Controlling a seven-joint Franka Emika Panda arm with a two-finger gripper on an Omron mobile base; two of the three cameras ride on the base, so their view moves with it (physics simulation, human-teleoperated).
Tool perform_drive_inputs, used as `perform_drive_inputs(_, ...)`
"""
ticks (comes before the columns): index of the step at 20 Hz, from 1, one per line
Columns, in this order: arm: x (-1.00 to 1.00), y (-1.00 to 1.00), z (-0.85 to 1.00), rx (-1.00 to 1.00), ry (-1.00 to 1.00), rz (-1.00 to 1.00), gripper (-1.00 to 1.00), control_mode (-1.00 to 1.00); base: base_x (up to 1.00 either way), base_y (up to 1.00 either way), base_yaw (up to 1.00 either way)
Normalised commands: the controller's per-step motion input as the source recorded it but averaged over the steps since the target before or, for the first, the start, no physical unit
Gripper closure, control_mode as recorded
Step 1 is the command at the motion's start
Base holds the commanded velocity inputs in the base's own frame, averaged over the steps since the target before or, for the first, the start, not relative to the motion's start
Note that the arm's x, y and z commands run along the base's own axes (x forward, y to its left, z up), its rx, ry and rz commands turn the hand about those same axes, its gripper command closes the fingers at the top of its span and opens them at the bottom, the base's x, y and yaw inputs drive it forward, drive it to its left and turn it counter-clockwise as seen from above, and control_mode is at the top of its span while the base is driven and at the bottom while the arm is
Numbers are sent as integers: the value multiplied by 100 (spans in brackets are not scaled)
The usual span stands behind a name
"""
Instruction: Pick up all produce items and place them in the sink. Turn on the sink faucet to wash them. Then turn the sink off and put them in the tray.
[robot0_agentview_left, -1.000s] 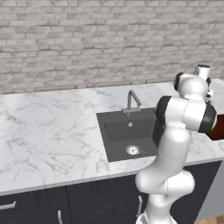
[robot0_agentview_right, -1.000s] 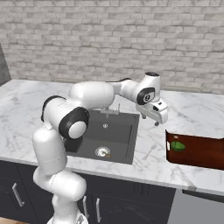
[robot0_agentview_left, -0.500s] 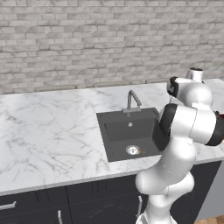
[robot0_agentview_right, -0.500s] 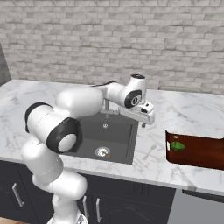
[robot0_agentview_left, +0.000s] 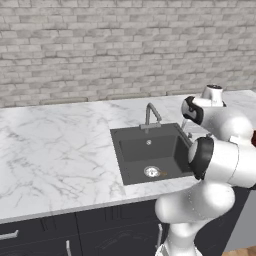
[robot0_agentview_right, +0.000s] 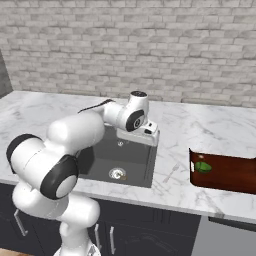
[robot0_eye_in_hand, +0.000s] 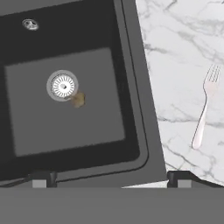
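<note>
The dark grey sink (robot0_agentview_left: 131, 150) sits in the marble counter, with the thin grey faucet (robot0_agentview_left: 151, 112) at its back edge. A small tan-brown lumpy piece (robot0_eye_in_hand: 78, 99) lies on the basin floor right beside the round silver drain (robot0_eye_in_hand: 63, 85). The shiny green fruit (robot0_agentview_right: 202, 166) rests at the left end of the reddish-brown tray (robot0_agentview_right: 227, 175), to the right of the sink. My gripper (robot0_eye_in_hand: 111, 179) hangs open and empty above the sink's right rim (robot0_agentview_right: 148, 135), looking down into the basin.
A pale fork (robot0_eye_in_hand: 203, 109) lies on the marble just right of the sink. The brick wall runs behind the counter. Wide bare marble (robot0_agentview_left: 55, 145) stretches left of the sink. Dark cabinet fronts stand below the counter edge.
The hand has swung left from the tray side to over the sink's right rim. The jaws stayed open. The green fruit has not moved in the tray.
</note>
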Motion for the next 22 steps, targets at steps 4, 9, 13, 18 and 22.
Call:
perform_drive_inputs(4,-11,67,-12,1,0,20,-100,-100,0,0,0)
perform_drive_inputs(9,-1,61,-18,0,0,18,-100,-100,0,0,0)
perform_drive_inputs(13,0,25,-10,0,0,4,-100,-100,0,0,0)
perform_drive_inputs(18,-1,4,-1,0,0,0,-100,-100,0,0,0)
perform_drive_inputs(22,-2,0,0,3,-1,0,-100,-100,0,0,0)
